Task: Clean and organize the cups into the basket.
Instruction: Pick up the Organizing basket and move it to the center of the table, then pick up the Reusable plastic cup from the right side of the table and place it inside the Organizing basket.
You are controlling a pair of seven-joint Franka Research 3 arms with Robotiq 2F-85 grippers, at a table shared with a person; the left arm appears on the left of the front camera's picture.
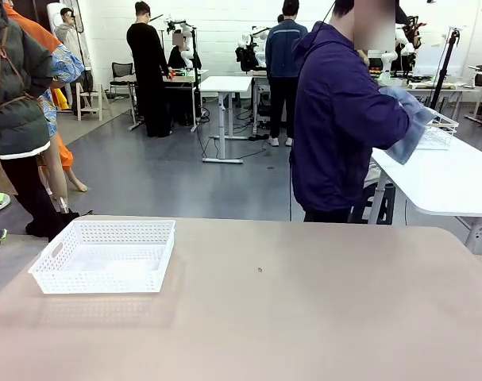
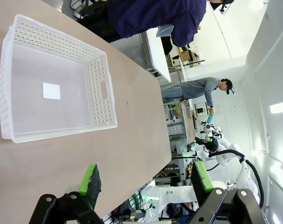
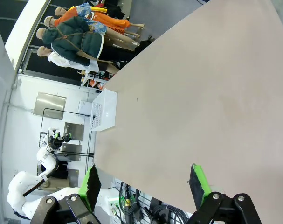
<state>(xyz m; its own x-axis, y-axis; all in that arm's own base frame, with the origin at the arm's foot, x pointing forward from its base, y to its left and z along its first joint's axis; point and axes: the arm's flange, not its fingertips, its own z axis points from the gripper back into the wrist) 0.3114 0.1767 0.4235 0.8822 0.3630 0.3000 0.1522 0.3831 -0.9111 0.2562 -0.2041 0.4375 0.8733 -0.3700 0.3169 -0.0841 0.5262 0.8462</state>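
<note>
Beige table [image 1: 320, 317] in a shared lab | basket [image 1: 98, 282] is set mouth-up at 9 o'clock of table centre, long axis laid 9-to-3 in the front view | left gripper [image 2: 146, 179] is spread, nothing pinched, basket [image 2: 100, 93] at 1 o'clock, apart | right gripper [image 3: 143, 183] is spread, basket [image 3: 106, 109] at 11 o'clock, well apart

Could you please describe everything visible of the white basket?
The basket is low, rectangular, white plastic, with lattice-mesh walls, a solid rim and handle slots in its short ends. It sits upright and empty on the left part of the tan table, touching nothing else; a small white square marks its floor.
</note>
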